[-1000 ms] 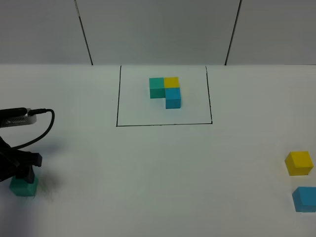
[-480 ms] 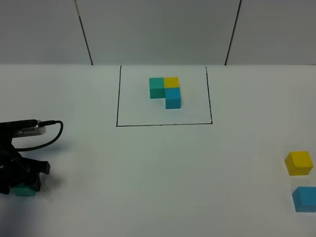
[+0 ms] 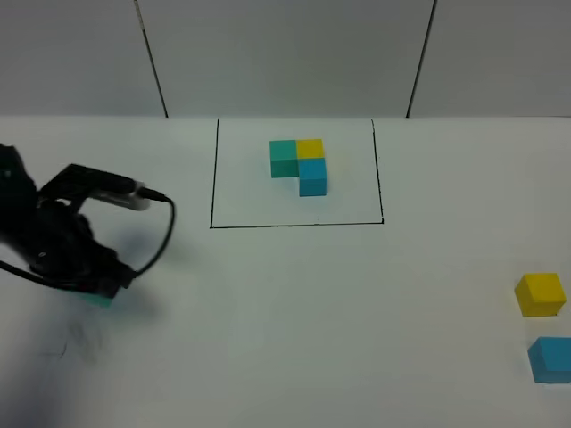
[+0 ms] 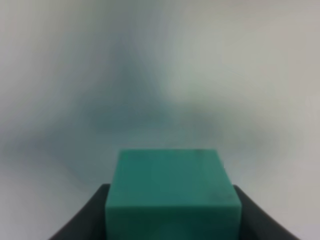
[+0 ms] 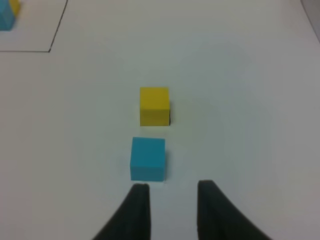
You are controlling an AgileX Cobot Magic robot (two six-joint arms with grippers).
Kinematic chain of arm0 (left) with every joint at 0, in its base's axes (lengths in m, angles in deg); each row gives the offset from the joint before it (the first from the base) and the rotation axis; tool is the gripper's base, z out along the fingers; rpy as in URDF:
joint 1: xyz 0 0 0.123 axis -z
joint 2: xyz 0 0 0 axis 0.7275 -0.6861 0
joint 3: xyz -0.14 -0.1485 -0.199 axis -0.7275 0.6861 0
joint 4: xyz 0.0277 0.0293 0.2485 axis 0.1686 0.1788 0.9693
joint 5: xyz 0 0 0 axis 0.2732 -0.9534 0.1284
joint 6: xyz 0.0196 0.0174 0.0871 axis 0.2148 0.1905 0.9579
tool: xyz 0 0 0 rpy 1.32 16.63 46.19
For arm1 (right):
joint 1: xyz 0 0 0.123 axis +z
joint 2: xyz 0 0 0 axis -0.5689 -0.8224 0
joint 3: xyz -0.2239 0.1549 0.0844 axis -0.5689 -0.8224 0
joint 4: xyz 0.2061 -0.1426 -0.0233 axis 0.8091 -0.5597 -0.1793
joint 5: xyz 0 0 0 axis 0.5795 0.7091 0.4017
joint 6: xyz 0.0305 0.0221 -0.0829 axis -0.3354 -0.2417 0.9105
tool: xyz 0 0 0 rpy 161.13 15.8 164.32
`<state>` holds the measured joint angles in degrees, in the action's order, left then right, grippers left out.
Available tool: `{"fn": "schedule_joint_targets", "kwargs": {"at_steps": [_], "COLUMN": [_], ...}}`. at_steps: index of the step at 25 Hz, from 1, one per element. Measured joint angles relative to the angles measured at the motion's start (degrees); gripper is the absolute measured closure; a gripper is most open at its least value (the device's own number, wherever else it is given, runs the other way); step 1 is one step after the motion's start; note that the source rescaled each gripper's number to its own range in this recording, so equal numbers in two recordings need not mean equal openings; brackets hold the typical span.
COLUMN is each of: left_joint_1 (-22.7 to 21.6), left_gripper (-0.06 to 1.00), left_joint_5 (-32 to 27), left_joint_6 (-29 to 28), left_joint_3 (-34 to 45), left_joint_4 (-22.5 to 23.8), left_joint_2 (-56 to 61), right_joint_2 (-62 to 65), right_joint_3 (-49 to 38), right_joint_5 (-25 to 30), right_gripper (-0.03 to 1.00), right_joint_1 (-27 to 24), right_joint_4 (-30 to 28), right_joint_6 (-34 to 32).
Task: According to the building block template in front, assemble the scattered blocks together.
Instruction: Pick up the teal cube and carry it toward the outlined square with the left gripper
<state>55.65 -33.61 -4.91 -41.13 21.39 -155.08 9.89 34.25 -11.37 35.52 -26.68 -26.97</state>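
Note:
The building block template (image 3: 299, 165) is an L of teal-green, yellow and blue cubes inside a thin black rectangle (image 3: 212, 178) at the back middle. My left gripper (image 3: 96, 287) is at the left of the table, shut on the loose teal-green cube (image 4: 172, 190), whose edge peeks out below the arm (image 3: 96, 301). The loose yellow cube (image 3: 540, 294) and loose blue cube (image 3: 550, 358) lie at the far right. In the right wrist view my right gripper (image 5: 172, 202) is open and empty, just short of the blue cube (image 5: 148, 158), with the yellow cube (image 5: 154, 105) beyond it.
The table is white, with a grey panelled wall behind it. A black cable (image 3: 165, 227) loops off the left arm. A corner of the black frame line (image 5: 56, 30) shows in the right wrist view. The right arm is out of the exterior view.
My left gripper closed on the teal-green cube at the front left and has moved right and towards the back with it. The right side has not changed.

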Motion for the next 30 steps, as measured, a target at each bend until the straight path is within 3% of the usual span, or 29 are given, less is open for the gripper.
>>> {"fn": "schedule_joint_targets", "kwargs": {"at_steps": [3,7,10,14,17,19,24,30], "left_joint_1": [7.68,17.28,22.39,27.19,28.72,28.78,28.78,28.78], "left_gripper": [0.93,0.93,0.93,0.93,0.93,0.93,0.93,0.93], "left_joint_5": [-2.24,-3.57,-6.91,-15.66,-20.16,-21.84,-22.29,-18.86], "left_joint_6": [16.05,25.11,26.31,25.86,23.39,22.9,23.6,23.76], "left_joint_3": [-4.48,-11.94,-18.62,-28.04,-33.38,-35.68,-36.48,-36.48], "left_joint_4": [-7.77,-12.38,-10.23,-0.85,5.77,7.32,11.25,11.97], "left_joint_2": [-0.11,-2.54,-6.72,-13.82,-18.43,-20.78,-23.92,-26.81], "right_joint_2": [0.0,0.0,0.0,0.0,0.0,0.0,0.0,0.0], "right_joint_3": [0.0,0.0,0.0,0.0,0.0,0.0,0.0,0.0], "right_joint_5": [0.0,0.0,0.0,0.0,0.0,0.0,0.0,0.0], "right_gripper": [0.97,0.97,0.97,0.97,0.97,0.97,0.97,0.97], "right_joint_1": [0.0,0.0,0.0,0.0,0.0,0.0,0.0,0.0], "right_joint_4": [0.0,0.0,0.0,0.0,0.0,0.0,0.0,0.0], "right_joint_6": [0.0,0.0,0.0,0.0,0.0,0.0,0.0,0.0]}}
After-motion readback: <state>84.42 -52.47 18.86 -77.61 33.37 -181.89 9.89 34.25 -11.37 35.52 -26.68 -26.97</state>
